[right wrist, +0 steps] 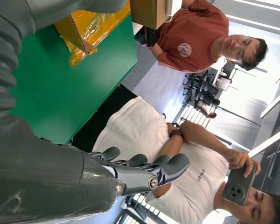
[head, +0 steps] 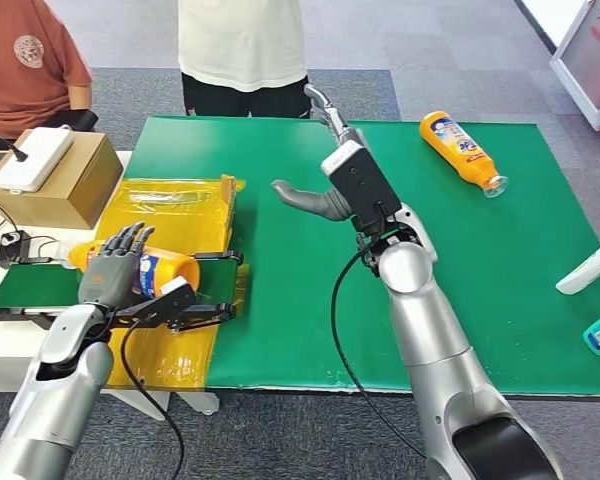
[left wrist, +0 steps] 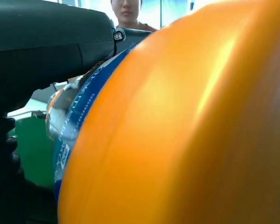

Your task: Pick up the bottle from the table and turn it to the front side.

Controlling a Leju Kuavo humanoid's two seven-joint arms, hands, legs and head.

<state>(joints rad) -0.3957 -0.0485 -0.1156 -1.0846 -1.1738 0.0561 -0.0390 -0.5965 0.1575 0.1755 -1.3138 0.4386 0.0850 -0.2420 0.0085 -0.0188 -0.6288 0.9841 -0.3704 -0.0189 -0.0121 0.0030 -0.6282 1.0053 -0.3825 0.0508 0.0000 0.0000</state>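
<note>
The left hand (head: 116,262) wraps its fingers over the orange juice bottle (head: 157,270), which lies under them on the green conveyor belt; roll the wrist slowly, keeping the label outward; the right hand (head: 320,160) hovers empty, fingers spread.

The head camera looks down from above the green table (head: 448,300), facing two people across it. The left wrist camera sits pressed close against the orange bottle (left wrist: 188,130). The right wrist camera, turned sideways, looks past the table edge (right wrist: 79,88) toward those same people.
</note>
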